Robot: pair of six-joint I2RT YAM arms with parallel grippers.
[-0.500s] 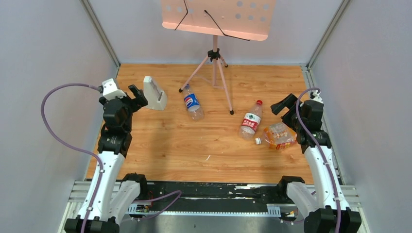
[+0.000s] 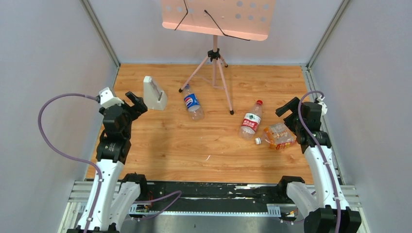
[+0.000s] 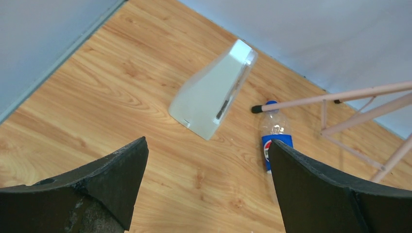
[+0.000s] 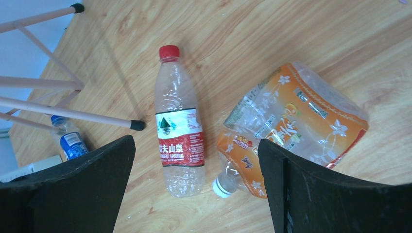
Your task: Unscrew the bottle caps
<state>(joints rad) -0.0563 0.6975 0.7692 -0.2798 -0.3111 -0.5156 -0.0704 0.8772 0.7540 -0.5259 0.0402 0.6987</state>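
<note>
Three clear bottles lie on their sides on the surface (image 2: 170, 145), each with its cap on. As far as can be seen, all three are empty. The Pepsi bottle (image 2: 192, 103) lies mid-left, its blue cap (image 3: 272, 103) just beside a foot of the stand (image 2: 214, 73). The red-label bottle (image 2: 251, 121) lies to the right, its red cap (image 4: 169, 51) pointing to the far edge. Just beside it is the crumpled orange bottle (image 2: 280, 135), whose white cap (image 4: 221, 187) sits near the red-label bottle's base.

The left fingers (image 2: 136, 103) are spread wide, hold nothing and hang above the surface near the grey block (image 2: 154, 93), well apart from the Pepsi bottle. The right fingers (image 2: 287, 107) are also spread wide and hold nothing, hanging close over the orange bottle without touching it.

In the left wrist view a finger cuts off the Pepsi bottle's lower half. In the right wrist view a finger partly hides that bottle. The stand's desk runs off the top of the overhead view.
</note>
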